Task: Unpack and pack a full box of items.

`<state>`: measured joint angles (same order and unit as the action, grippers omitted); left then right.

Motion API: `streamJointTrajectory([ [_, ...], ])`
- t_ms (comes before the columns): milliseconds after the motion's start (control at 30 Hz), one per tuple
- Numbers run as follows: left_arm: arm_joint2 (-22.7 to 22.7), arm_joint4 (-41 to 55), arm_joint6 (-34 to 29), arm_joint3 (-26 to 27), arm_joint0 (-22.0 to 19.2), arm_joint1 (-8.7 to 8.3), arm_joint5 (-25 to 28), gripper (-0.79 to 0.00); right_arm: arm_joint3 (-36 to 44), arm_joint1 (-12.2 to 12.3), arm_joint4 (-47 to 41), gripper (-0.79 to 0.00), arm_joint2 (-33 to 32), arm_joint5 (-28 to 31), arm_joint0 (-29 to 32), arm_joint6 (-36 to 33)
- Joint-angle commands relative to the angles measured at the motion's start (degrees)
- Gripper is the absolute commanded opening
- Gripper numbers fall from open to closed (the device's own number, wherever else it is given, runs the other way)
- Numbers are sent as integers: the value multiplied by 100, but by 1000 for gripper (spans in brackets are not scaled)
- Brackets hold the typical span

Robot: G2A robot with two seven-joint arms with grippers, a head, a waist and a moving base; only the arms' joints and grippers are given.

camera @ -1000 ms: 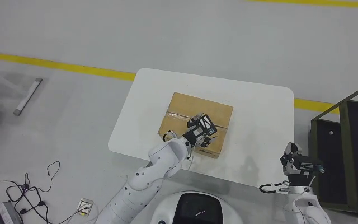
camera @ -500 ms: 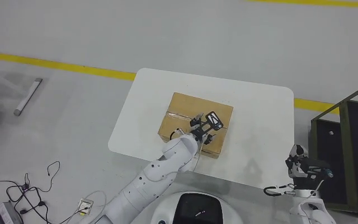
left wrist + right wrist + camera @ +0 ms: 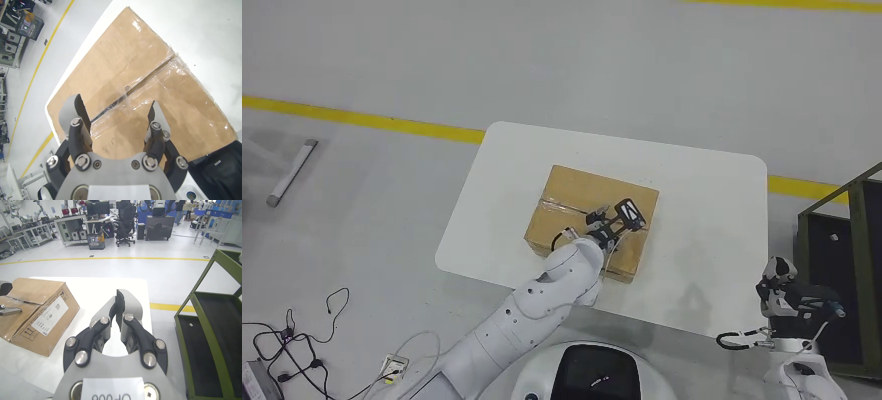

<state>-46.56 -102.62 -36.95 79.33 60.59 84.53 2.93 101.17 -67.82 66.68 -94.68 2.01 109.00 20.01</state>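
The box (image 3: 572,200) sits left of the table's (image 3: 712,190) centre, near its front edge, flaps closed. My left gripper (image 3: 116,102), fingers apart and holding nothing, has advanced along the taped seam (image 3: 145,77) toward the box's right edge. My right gripper (image 3: 118,303), fingers together and empty, has withdrawn past the table's front right corner. Judgement: unpacking has not started; the seam must be opened first.

Brown cardboard box (image 3: 43,321), taped shut: white shipping label (image 3: 49,315) on a side face, print too small to read; black two-arrow upright symbol (image 3: 28,330) beside it; round stamp (image 3: 127,88) at the top seam; illegible pen scrawl (image 3: 110,145) on the near flap.
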Motion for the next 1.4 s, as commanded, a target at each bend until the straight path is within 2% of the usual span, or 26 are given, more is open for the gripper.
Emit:
streamJointTrajectory([
  [0, -1, -38, -21, -1, -10, 11, 6, -212, 9, -6, -8, -785, -10, 16, 7, -5],
  [100, -8, -91, -68, 2, -5, 22, 53, -234, 15, -16, -24, -785, -27, 28, 9, 0],
  [167, -10, -126, -99, 14, 5, 27, 109, -345, 16, -23, -38, -785, -36, 36, 4, -10],
  [200, -9, -145, -108, 19, 10, 29, 138, -348, 15, -27, -39, -785, -39, 38, 1, -14],
  [233, -8, -161, -114, 23, 17, 32, 166, -397, 16, -30, -45, -785, -39, 45, -3, -18],
  [367, -15, -205, -134, 4, 38, 44, 241, -462, 29, -46, -57, -785, -28, 58, -23, -44],
  [400, -28, -209, -137, -16, 35, 48, 246, -520, 35, -50, -52, -785, -23, 58, -28, -52],
  [467, -47, -258, -141, -65, 13, 55, 236, -563, 46, -57, -36, -785, -13, 54, -33, -65],
  [567, -77, -272, -119, -107, -3, 67, 243, -785, 50, -68, -15, -785, 0, 55, -38, -74],
  [867, -399, -179, 124, 104, 91, 49, 157, -785, 16, -104, 40, -785, 82, 40, -113, -146],
  [1167, -1337, 142, 220, 928, 521, -114, 230, -785, -83, -140, 35, -785, 245, 117, -248, -317],
  [1367, -1931, 30, 288, 1405, 874, -239, 333, -785, -134, -164, 13, -785, 386, 210, -375, -435],
])
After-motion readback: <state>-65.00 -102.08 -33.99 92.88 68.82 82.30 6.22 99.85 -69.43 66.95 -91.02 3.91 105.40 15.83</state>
